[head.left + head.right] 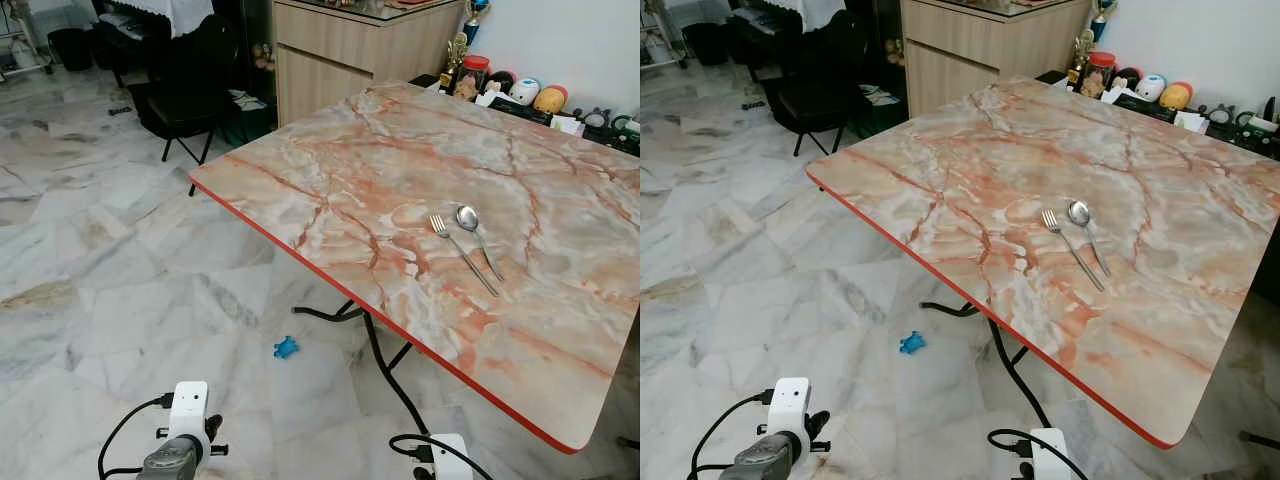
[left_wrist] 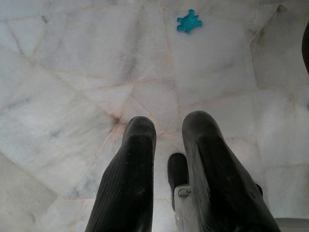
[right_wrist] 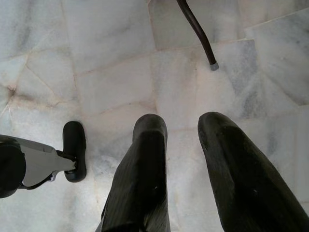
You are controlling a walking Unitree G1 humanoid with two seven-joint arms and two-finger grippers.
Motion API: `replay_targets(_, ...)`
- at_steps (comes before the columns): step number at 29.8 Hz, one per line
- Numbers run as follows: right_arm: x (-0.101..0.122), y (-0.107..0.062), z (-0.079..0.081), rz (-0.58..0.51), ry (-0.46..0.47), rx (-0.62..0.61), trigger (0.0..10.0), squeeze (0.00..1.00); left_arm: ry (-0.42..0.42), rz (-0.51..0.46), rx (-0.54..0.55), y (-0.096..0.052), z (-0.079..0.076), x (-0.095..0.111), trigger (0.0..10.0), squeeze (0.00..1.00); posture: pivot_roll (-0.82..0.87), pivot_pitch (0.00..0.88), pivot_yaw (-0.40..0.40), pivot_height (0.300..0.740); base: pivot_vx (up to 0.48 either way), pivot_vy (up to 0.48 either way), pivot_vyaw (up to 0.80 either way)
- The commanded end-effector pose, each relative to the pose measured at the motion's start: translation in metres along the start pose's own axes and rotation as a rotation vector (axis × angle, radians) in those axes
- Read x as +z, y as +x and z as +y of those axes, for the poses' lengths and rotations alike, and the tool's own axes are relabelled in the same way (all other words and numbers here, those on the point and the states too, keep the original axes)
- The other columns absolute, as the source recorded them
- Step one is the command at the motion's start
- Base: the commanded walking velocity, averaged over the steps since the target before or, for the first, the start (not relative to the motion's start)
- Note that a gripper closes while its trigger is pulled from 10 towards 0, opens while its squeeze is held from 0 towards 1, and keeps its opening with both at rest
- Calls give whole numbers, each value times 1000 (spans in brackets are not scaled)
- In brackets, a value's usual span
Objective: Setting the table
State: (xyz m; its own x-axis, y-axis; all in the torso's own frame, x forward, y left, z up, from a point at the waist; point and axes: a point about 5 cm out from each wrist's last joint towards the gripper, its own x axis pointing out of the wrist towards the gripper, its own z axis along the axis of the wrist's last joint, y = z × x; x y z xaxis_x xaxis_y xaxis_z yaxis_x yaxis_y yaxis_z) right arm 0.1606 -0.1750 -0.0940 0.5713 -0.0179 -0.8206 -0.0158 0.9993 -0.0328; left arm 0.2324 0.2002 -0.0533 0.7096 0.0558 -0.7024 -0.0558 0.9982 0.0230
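The left arm (image 1: 178, 445) ends in a white boxy block over a grey ribbed cylinder, with a black cable looping off it. The right arm (image 1: 447, 458) shows a white block and a black cable too. Each gripper has two thick black fingers (image 2: 130, 179), finely ribbed and round-tipped.

Big table (image 1: 330, 170) with a pink and white marble top and a thin red edge. On it, a fork (image 1: 462, 254) and a spoon (image 1: 476, 236) side by side. Below, a white marble floor (image 1: 90, 290) with a small blue toy (image 1: 286, 348) on it.
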Motion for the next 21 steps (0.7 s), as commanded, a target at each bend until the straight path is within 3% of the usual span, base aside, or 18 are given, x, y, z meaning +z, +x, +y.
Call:
replay_targets(1,-1,0,-1,6,13,-2,10000,0,-23,16,5,0,0,-2,10000,0,135,0,-19,740,0,307,-775)
replay_targets(3,-1,0,-1,6,10,-1,10000,0,-26,14,6,0,0,-2,10000,0,137,0,-19,740,0,307,-775)
replay_targets(21,0,0,-1,3,10,-1,10000,0,-22,17,5,0,0,-2,10000,0,136,0,-20,740,0,320,0)
